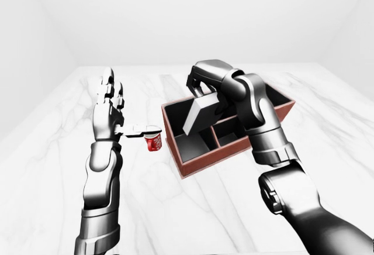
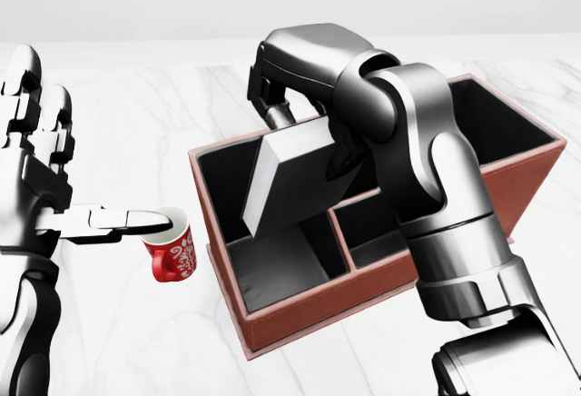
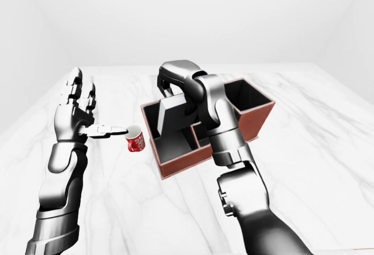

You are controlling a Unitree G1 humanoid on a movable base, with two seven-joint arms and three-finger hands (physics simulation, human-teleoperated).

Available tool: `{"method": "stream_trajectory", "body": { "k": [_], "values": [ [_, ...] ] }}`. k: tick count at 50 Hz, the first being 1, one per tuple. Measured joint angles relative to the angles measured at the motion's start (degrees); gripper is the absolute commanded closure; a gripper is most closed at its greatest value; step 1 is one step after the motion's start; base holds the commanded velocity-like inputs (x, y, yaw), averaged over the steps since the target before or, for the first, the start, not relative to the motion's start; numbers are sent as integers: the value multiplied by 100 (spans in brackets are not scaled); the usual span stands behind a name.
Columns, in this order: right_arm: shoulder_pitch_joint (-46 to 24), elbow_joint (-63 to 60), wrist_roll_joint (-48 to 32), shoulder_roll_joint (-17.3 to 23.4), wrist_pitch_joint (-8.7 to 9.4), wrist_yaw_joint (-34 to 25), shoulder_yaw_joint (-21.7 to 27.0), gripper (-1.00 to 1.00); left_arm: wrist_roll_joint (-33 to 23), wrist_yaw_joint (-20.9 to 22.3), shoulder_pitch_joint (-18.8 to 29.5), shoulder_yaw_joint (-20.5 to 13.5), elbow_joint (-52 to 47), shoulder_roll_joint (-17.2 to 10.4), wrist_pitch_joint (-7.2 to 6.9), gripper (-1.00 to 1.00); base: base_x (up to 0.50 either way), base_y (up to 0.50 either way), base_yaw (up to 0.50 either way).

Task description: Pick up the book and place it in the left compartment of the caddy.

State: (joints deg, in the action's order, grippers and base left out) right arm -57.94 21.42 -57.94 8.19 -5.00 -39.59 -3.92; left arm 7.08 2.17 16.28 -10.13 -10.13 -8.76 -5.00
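A grey book hangs tilted, its lower end over the left compartment of the red-brown caddy. My right hand is shut on the book's upper end, above the caddy's left part. My left hand is open and raised at the left of the head view, its thumb reaching over a red mug. Whether the book's lower end touches the compartment floor is unclear.
A red mug with white pattern stands on the white marble table, just left of the caddy. The caddy has a large left compartment and smaller ones to the right. White walls stand behind the table.
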Motion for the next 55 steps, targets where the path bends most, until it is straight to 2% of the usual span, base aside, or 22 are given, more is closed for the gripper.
{"method": "stream_trajectory", "body": {
  "k": [22, 55],
  "values": [
    [-343, 831, -609, -394, 0, 638, -199, 100, 78, 29, -54, -61, 97, -28, 0, -100, 0, 0, 0],
    [-638, 2044, -1056, -618, 0, 1608, -329, 100, 128, 39, -119, -97, 129, -45, 0, -100, 0, 0, 0]
  ]
}}
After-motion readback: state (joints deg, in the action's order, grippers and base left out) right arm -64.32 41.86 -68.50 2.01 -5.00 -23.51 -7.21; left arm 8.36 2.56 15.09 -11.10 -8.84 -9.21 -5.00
